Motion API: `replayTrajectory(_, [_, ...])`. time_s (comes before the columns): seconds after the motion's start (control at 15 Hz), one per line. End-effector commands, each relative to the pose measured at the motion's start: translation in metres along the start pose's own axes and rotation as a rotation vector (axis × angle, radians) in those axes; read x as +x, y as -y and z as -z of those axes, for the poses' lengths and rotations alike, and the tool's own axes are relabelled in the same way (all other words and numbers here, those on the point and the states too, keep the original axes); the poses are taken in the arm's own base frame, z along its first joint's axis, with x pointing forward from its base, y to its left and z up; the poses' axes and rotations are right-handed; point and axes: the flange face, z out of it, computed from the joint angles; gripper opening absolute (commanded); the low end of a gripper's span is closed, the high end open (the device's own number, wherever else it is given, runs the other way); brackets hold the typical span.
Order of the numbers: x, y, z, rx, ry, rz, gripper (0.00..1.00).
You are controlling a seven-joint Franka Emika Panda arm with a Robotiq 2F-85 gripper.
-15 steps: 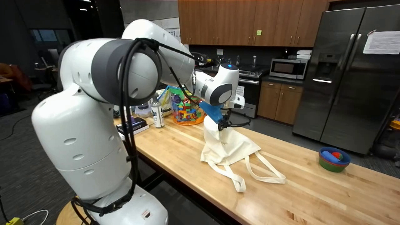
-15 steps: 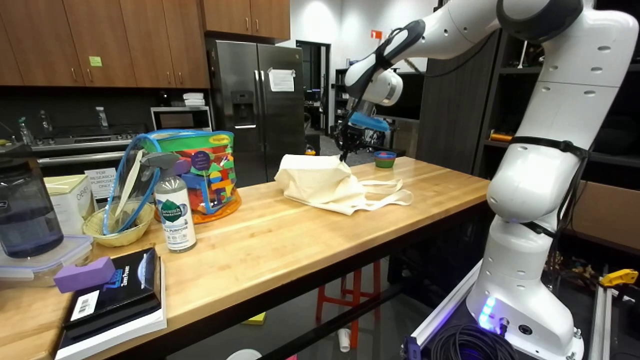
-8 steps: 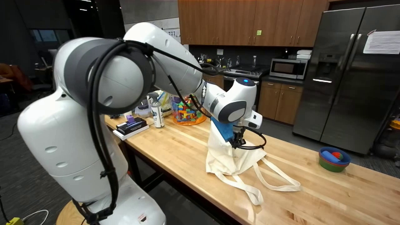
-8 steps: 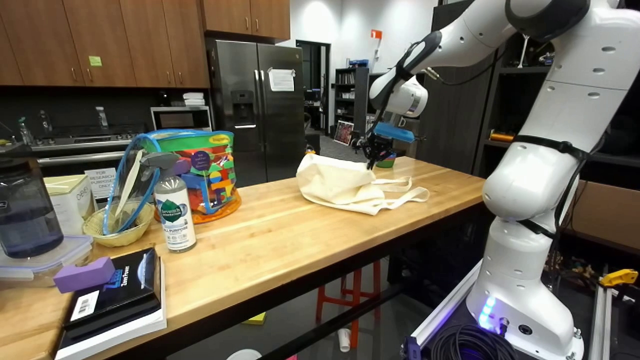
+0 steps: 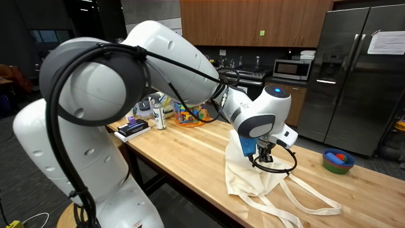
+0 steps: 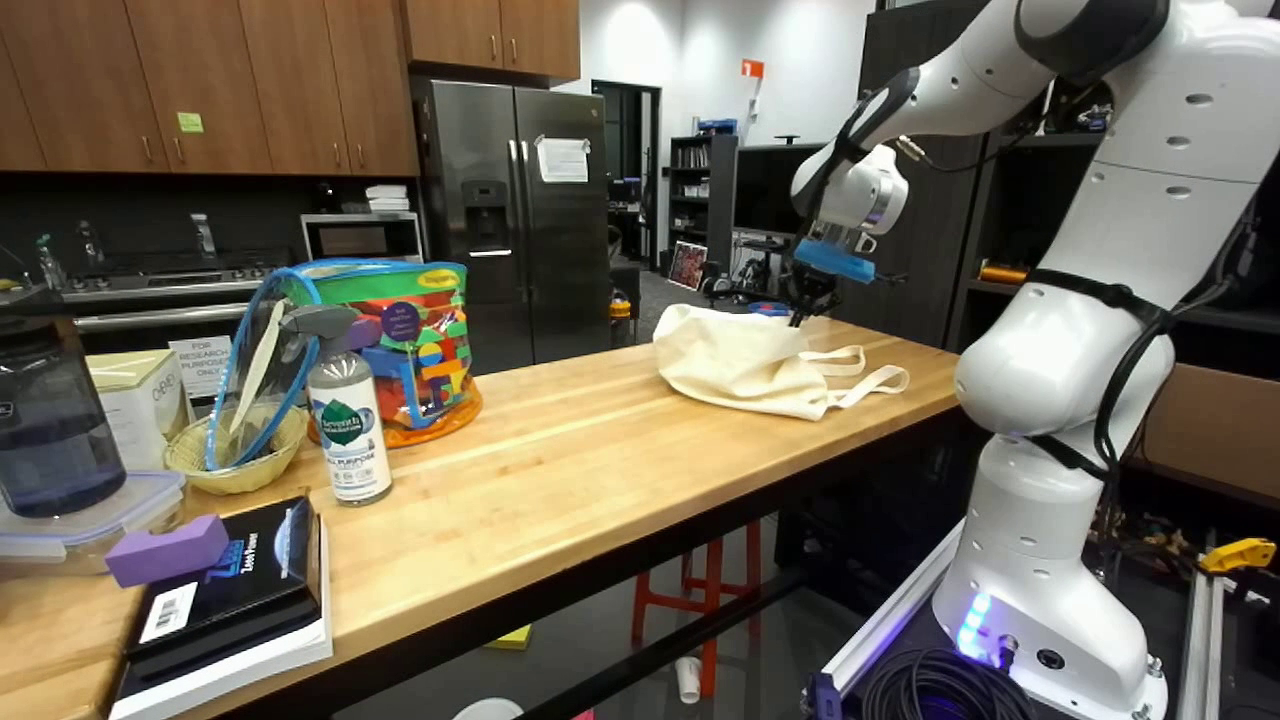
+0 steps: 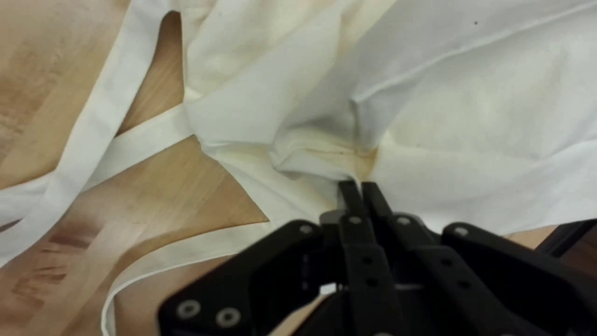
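A cream cloth tote bag (image 5: 243, 180) lies crumpled on the wooden table, its long straps (image 5: 319, 210) trailing over the boards. My gripper (image 7: 358, 185) has pinched a fold of the bag (image 7: 475, 140) between its fingertips, as the wrist view shows. Cloth runs into the thin gap between the two black fingers. In an exterior view the gripper (image 6: 797, 318) stands over the far side of the bag (image 6: 735, 355), pointing down. Part of the bag is raised into a hump; whether anything lies inside it is hidden.
Stacked bowls (image 5: 338, 162) holding a blue and a red item stand farther along the table (image 5: 193, 155). At the opposite end are a spray bottle (image 6: 350, 430), a clear bag of colourful blocks (image 6: 430, 350), a wicker basket (image 6: 240, 465), and books (image 6: 230, 610) with a purple block (image 6: 168, 550) on top.
The arm has swung along the table toward the bowls, dragging the bag and its straps with it. The gripper has stayed shut on the cloth.
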Motion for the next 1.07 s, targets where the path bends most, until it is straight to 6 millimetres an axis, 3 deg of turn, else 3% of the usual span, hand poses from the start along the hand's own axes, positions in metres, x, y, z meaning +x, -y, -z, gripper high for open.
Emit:
replayTrajectory(0.0, [0.021, -0.03, 0.019, 0.02, -0.048, -0.141, 0.01])
replayTrajectory(0.27, [0.048, -0.055, 0.032, 0.021, -0.086, -0.259, 0.01])
replayTrajectory(0.53, [0.073, -0.055, 0.046, 0.035, -0.123, -0.328, 0.01])
replayTrajectory(0.73, [0.087, -0.028, 0.049, 0.042, -0.14, -0.323, 0.01])
replayTrajectory(1.0, [0.091, 0.035, 0.046, 0.048, -0.149, -0.248, 0.01])
